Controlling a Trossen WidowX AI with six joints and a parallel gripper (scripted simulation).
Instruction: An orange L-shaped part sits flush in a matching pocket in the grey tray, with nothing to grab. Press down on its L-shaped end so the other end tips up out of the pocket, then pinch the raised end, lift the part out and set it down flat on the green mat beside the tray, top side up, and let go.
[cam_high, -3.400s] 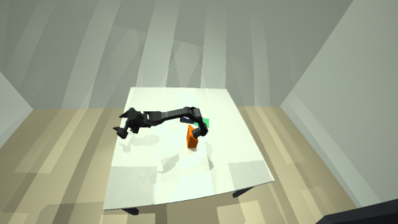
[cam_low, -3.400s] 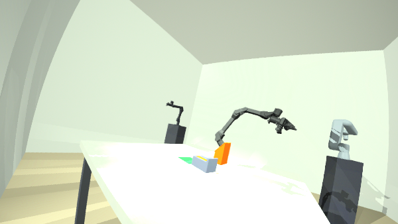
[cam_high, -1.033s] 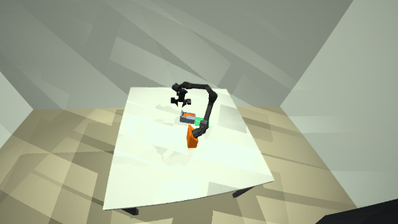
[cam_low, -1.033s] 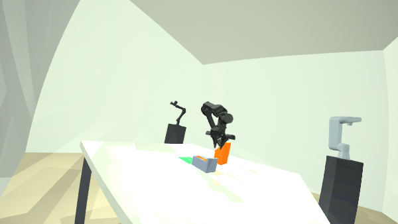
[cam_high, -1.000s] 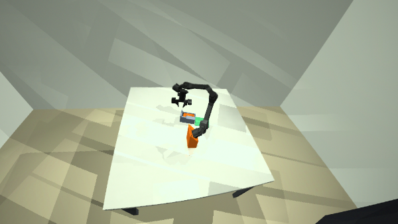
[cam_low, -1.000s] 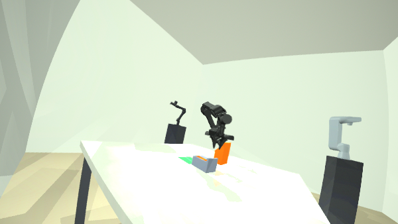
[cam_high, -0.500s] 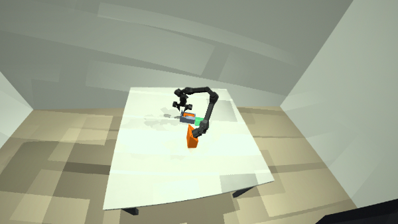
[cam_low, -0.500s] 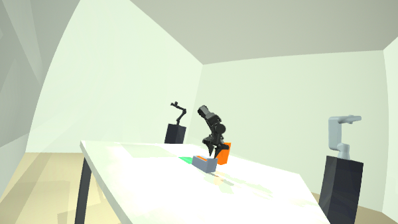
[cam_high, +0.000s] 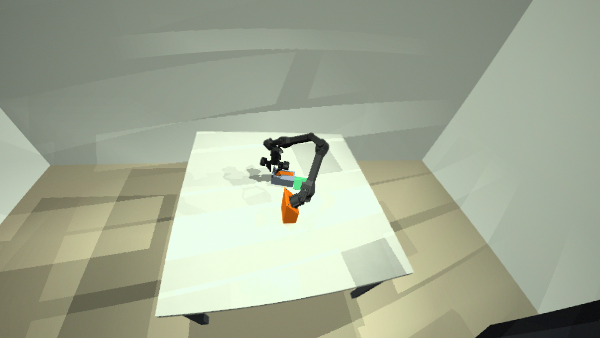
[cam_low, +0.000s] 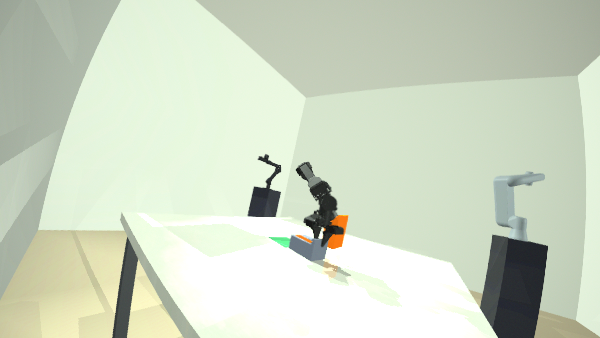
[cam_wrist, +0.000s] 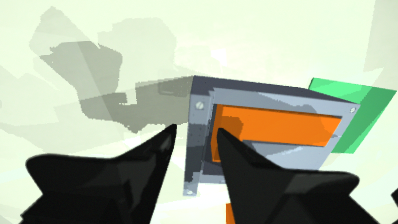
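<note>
The orange L-shaped part (cam_high: 286, 173) (cam_low: 304, 239) (cam_wrist: 285, 125) lies in the pocket of the grey tray (cam_high: 282, 181) (cam_low: 301, 246) (cam_wrist: 192, 175); no raised end can be made out. A narrow dark gap shows beside its L-shaped end in the wrist view. My gripper (cam_high: 274, 171) (cam_low: 320, 242) (cam_wrist: 197, 130) is partly open and empty, pointing down at that end of the tray. In the wrist view one fingertip overlaps the L-shaped end, the other is outside the tray wall. Whether the fingertip touches the part cannot be told. The green mat (cam_high: 299, 183) (cam_low: 280, 242) (cam_wrist: 370, 110) adjoins the tray's far end.
An orange block (cam_high: 289, 210) (cam_low: 341, 230) (cam_wrist: 229, 212) stands by the arm's base, on the same white table (cam_high: 225, 260) (cam_low: 240, 295). Two other arms stand on dark pedestals (cam_low: 264, 202) (cam_low: 515, 280) away from the table.
</note>
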